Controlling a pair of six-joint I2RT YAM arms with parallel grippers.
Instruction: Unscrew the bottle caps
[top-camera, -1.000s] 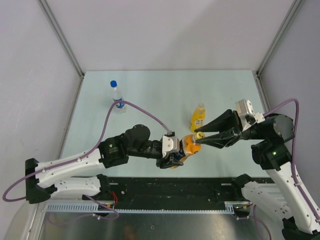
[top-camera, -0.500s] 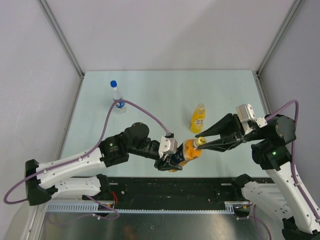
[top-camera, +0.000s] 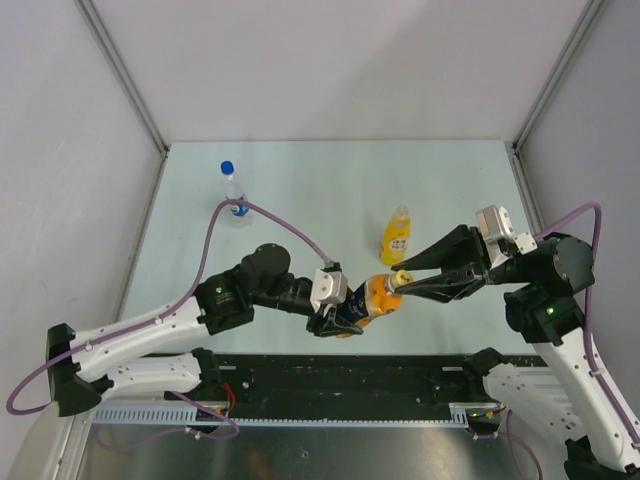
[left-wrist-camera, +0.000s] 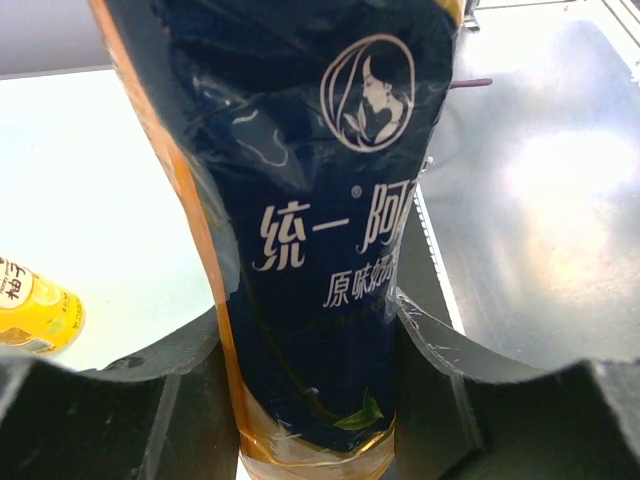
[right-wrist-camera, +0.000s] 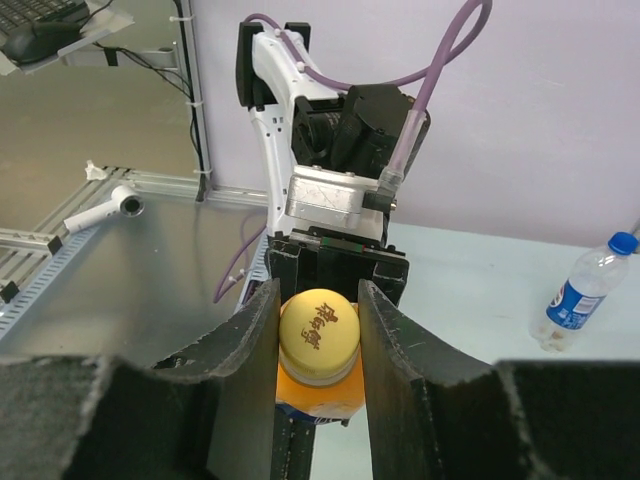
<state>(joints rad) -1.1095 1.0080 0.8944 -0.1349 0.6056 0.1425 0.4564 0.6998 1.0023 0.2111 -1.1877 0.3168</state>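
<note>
Top external view shows the left gripper (top-camera: 340, 312) low in the middle of the frame, closed on the body of the short orange bottle (top-camera: 375, 298) with the dark label. The bottle is lifted and tilted, its neck pointing to the right side of the picture. The right gripper (top-camera: 398, 278) comes from the right and its two black fingers (top-camera: 440, 262) close on the yellow cap (top-camera: 397, 277) of this bottle.

From the right wrist camera, the yellow cap (it has dark characters printed on top) sits in the centre of the frame, pressed between both fingers, with the orange neck just under it. Behind it I can see the left arm's wrist (right-wrist-camera: 335, 190).

From the left wrist camera, the dark label with white characters fills the middle of the picture, and the fingers (left-wrist-camera: 170, 390) hold the bottle from both sides at the lower edge.

On the pale green table (top-camera: 320, 180), the tall yellow juice bottle (top-camera: 397, 237) stands upright just above the two grippers, apart from them. The clear water bottle (top-camera: 234, 195) with its blue cap (top-camera: 227, 168) stands upright in the upper left part of the table, well apart from the others. Both of these caps are on their bottles.
</note>
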